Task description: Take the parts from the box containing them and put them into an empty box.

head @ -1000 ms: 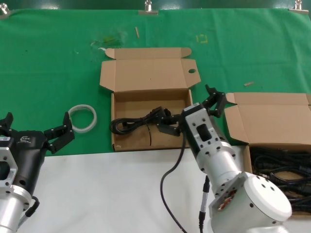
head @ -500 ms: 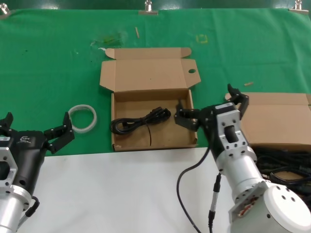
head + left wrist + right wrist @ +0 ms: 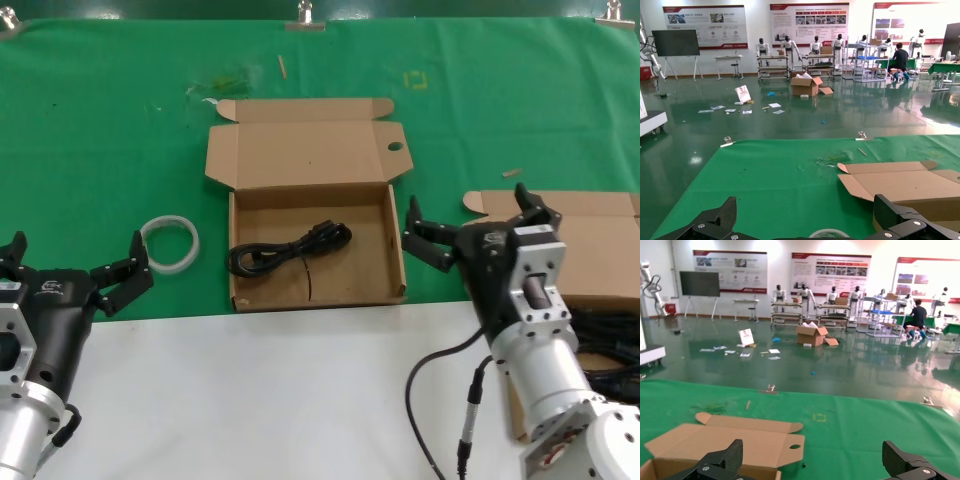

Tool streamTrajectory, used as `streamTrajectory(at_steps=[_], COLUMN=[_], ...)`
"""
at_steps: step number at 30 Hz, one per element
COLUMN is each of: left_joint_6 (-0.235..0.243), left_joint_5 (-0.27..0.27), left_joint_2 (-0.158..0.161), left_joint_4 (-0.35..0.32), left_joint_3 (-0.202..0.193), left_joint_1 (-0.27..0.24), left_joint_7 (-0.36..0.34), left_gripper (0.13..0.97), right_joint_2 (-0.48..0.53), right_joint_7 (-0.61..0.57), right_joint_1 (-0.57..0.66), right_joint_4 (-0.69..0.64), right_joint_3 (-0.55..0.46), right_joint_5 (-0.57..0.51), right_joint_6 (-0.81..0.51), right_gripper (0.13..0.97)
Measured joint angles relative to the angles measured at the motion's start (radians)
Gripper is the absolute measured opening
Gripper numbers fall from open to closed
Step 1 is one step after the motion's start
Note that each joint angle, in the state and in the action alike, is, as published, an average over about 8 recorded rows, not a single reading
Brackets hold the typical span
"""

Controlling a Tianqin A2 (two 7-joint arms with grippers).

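Note:
The empty box point(image 3: 310, 165), its lid tab pierced by a hole, lies open at the middle and holds one black cord point(image 3: 290, 250). The box containing the parts point(image 3: 575, 250) sits at the right edge, with more black cords point(image 3: 600, 350) showing beside my right arm. My right gripper point(image 3: 468, 222) hangs open over the green cloth between the two boxes, holding nothing. Its wrist view shows the holed lid point(image 3: 740, 440) beyond the open right gripper point(image 3: 812, 462). My left gripper point(image 3: 70, 262) stays parked open at the left, and shows open in its own view point(image 3: 807, 225).
A white ring of tape point(image 3: 170, 243) lies on the cloth left of the middle box, also seen in the left wrist view point(image 3: 829, 233). White table surface point(image 3: 250, 400) runs along the front. Clips hold the green cloth point(image 3: 500, 110) at the far edge.
My right gripper has drawn away from the cord in the middle box and swung right toward the right box. The cord stays in the middle box. The left arm has not moved.

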Motion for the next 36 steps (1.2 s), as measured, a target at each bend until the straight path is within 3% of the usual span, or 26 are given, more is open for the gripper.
streamTrajectory(at_steps=[18,36], left_joint_6=[0.000,0.000], left_joint_5=[0.000,0.000], left_joint_2=[0.000,0.000], left_joint_4=[0.000,0.000], left_joint_3=[0.000,0.000], left_joint_1=[0.000,0.000], left_joint_7=[0.000,0.000], left_gripper=[0.966,0.966], right_joint_2=[0.000,0.000], right_joint_7=[0.325,0.350], right_joint_1=[-0.111,-0.120], right_joint_4=[0.054,0.058], right_joint_3=[0.174,0.187], right_joint_5=[-0.207,-0.223], right_joint_6=[-0.140,-0.151], right_gripper=[0.966,0.966])
